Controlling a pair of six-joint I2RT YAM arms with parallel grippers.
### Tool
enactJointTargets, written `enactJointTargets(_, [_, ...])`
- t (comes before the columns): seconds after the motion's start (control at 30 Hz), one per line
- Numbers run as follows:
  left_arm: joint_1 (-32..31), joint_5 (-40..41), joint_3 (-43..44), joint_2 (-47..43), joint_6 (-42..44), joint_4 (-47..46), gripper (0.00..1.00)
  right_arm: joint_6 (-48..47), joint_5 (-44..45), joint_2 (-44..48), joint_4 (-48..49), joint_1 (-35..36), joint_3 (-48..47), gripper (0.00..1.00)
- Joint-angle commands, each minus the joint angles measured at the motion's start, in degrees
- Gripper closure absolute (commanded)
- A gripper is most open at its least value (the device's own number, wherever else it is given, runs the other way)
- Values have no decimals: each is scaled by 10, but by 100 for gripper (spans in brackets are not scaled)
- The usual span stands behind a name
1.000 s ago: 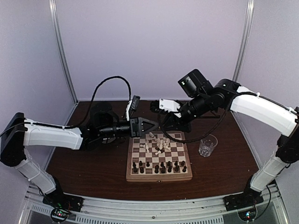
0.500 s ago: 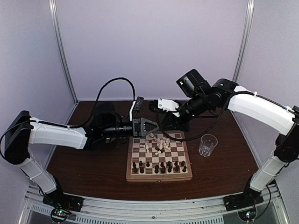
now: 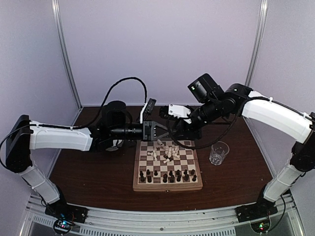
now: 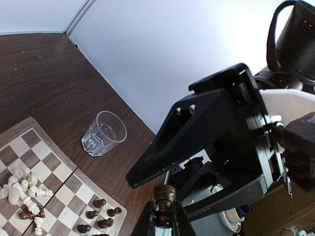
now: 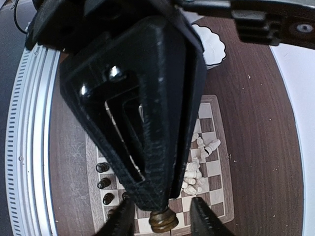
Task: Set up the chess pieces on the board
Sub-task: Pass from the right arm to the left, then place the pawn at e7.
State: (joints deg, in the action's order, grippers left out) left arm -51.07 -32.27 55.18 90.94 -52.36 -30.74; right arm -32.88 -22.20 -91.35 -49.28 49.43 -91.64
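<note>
Above the far edge of the board (image 3: pixel 167 187), my two grippers meet tip to tip. A dark chess piece (image 4: pixel 165 196) is clamped in my shut left gripper (image 4: pixel 165 212), its rounded end poking out past the fingertips. In the right wrist view this same dark piece (image 5: pixel 163 220) sits between the spread fingers of my open right gripper (image 5: pixel 162 219), which do not touch it. Cream-white pieces (image 3: pixel 167 150) lie heaped on the board's far half. Dark pieces (image 3: pixel 167 174) stand in rows on its near half.
A clear drinking glass (image 3: pixel 218 153) stands on the table right of the board. A white scalloped bowl (image 5: pixel 211 46) sits left of the board, under the left arm. A black cable (image 3: pixel 123 86) loops above the left arm. Purple walls enclose the table.
My left arm has reached right to meet the right gripper and its jaws have closed on the dark piece. The right gripper's jaws have sprung apart, letting the piece go.
</note>
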Motion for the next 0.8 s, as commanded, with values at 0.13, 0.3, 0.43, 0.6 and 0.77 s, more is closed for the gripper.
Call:
enactJointTargets(0.13, [16, 0, 172, 19, 227, 396, 94, -19, 11, 118, -43, -56, 81, 49])
enactJointTargets(0.3, [16, 61, 317, 86, 354, 667, 95, -26, -11, 185, -49, -115, 161, 46])
enactJointTargets(0.43, [15, 90, 386, 130, 397, 779, 95, -32, -5, 229, -35, -134, 222, 44])
enactJointTargets(0.6, [-5, 148, 472, 184, 450, 895, 96, -19, 6, 259, 18, -170, 278, 40])
enactJointTargets(0.77, [-35, 190, 521, 225, 479, 953, 96, -14, 0, 251, 29, -174, 283, 40])
